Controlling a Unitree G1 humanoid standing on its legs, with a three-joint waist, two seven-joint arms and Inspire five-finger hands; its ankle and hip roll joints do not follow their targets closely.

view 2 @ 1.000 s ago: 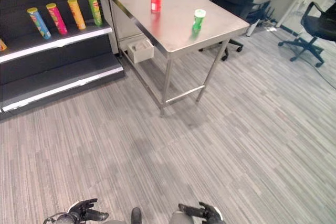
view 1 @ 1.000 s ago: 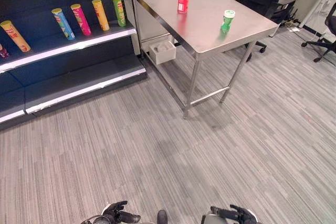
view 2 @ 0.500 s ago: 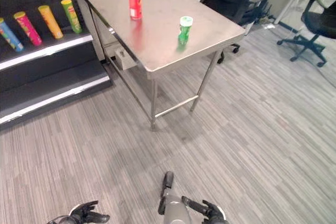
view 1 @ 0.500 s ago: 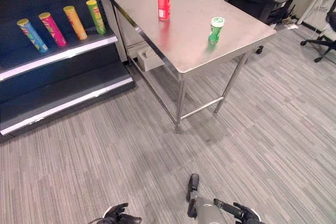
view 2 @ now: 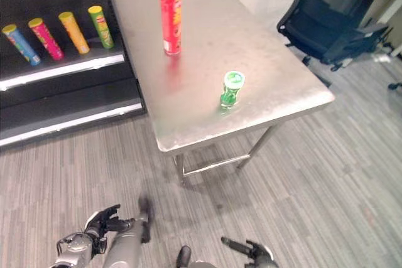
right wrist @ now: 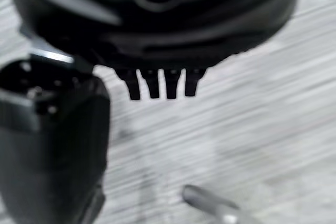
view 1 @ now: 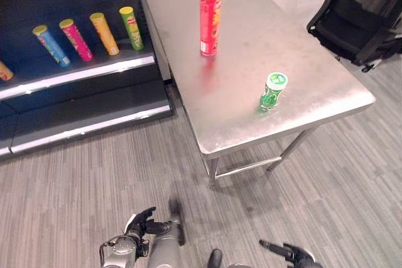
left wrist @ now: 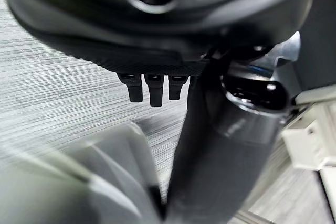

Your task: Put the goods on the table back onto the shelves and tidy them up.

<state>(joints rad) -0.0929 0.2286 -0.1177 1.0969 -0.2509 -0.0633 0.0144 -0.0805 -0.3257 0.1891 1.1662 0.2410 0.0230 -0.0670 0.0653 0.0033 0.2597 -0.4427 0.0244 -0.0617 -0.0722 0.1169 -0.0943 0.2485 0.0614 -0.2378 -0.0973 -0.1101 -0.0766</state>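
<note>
A tall red can (view 1: 210,17) stands upright on the steel table (view 1: 314,67), toward its far half. A short green can (view 1: 273,90) with a white lid stands nearer the table's front right corner. My left hand (view 1: 141,224) hangs low over the floor at the lower left, open and holding nothing, its fingers (left wrist: 152,87) straight in the left wrist view. My right hand (view 1: 292,254) hangs at the lower right, also open and empty, with its fingers (right wrist: 157,85) straight. Both hands are well short of the table.
Dark shelves (view 1: 81,70) stand left of the table. Their upper board carries a blue can (view 1: 49,45), a pink can (view 1: 76,40), an orange can (view 1: 104,33) and a green can (view 1: 131,27), all standing upright. A black office chair (view 1: 355,23) stands beyond the table's right side.
The whole picture has shifted: the camera has come closer, so the table looks larger and nearer. The cans have not moved. Both hands stay low.
</note>
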